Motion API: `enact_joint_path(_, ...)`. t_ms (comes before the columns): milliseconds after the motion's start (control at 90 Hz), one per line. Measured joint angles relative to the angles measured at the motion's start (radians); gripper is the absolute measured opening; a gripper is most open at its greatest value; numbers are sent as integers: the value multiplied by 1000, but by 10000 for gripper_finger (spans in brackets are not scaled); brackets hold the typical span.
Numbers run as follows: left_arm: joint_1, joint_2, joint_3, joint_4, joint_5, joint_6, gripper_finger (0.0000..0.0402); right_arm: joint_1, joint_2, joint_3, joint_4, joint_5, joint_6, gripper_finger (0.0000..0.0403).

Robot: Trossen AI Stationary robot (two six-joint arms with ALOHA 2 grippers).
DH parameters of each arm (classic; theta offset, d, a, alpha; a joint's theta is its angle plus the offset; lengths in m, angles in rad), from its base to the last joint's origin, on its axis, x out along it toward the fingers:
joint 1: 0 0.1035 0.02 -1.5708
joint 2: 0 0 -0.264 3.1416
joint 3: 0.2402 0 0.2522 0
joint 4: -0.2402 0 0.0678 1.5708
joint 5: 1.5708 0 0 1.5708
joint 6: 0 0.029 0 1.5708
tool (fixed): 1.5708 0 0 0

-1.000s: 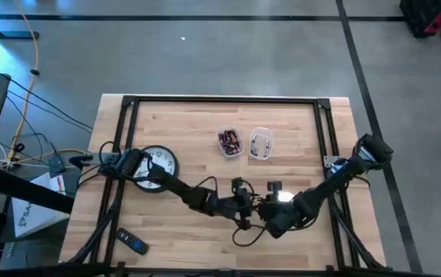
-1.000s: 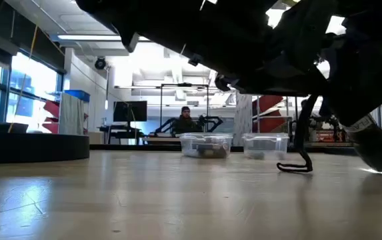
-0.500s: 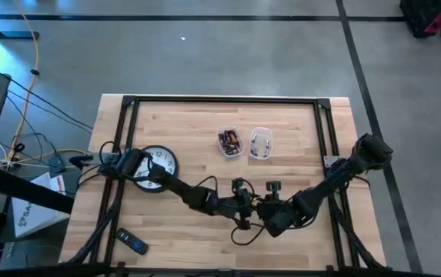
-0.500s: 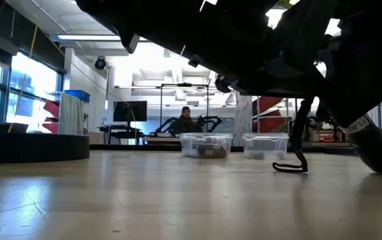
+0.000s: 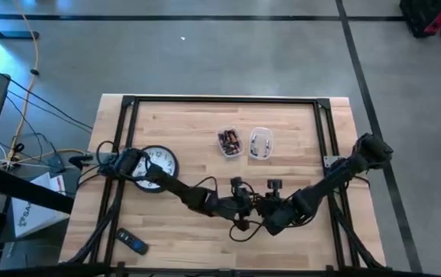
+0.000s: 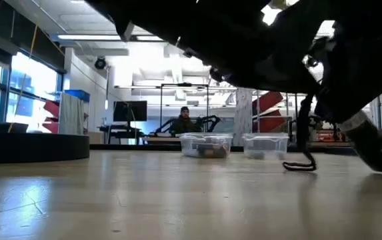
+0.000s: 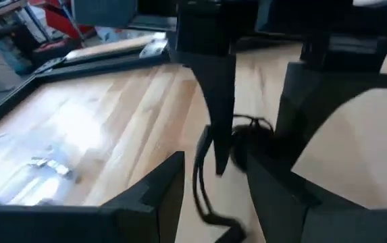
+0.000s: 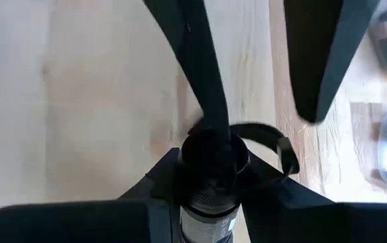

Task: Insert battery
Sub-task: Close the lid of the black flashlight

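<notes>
A black flashlight [image 8: 210, 177] with a black wrist strap [image 8: 275, 140] sits in my right gripper [image 5: 270, 214], which is shut on it at the table's middle near side. My left gripper [image 5: 245, 206] faces it from the left and stands open. One of its fingers [image 8: 201, 74] reaches to the flashlight's end, and the other [image 8: 321, 61] stands off to the side. The strap's loop [image 6: 301, 165] trails onto the table. Batteries show only in a clear tub [image 5: 230, 142] farther back. My right gripper pinches the flashlight's round body [image 8: 210, 192] between its two fingers, which lie across it. The flashlight's end [image 8: 213, 150] points toward the left gripper. The strap hangs slack from that end. My left gripper: whether its nearer finger touches the flashlight's end, I cannot tell.
Two clear tubs stand side by side at the far middle, the second [image 5: 260, 143] holding small pale parts. A round wall clock [image 5: 157, 165] lies at the left under the left arm. A dark remote [image 5: 131, 243] lies near the front left corner. A person sits in the room beyond the table.
My right gripper has shifted slightly toward the table's left with the flashlight, closing on the left gripper. The bright glow beside it a second ago no longer shows. The strap's loop has swung a little over the table.
</notes>
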Motion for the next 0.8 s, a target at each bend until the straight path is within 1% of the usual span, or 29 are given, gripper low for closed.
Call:
enact_joint_path(111, -16, -62, 2, -132, -57, -14, 138, 2, -7, 0, -14, -9, -5, 79)
enact_joint_path(189, -30, -102, 3, -282, -83, -55, 138, -1, -9, 0, -46, -15, -9, 79)
enact_joint_path(322, -64, -160, -6, -516, -124, -160, 138, -28, -9, 5, -168, 3, -61, 79)
enact_joint_path(433, -88, -196, -46, -638, -181, -269, 138, -90, -9, 7, -263, -13, -116, 79)
enact_joint_path(533, -102, -226, -106, -710, -183, -380, 138, -157, -2, 7, -335, -20, -177, 79)
enact_joint_path(622, -111, -256, -149, -713, -185, -457, 138, -224, -1, 7, -337, -41, -247, 80)
enact_joint_path(700, -119, -265, -175, -715, -171, -497, 138, -282, -1, -3, -317, -59, -307, 97)
enact_joint_path(800, -134, -266, -179, -721, -136, -511, 138, -354, -1, -46, -264, -101, -364, 122)
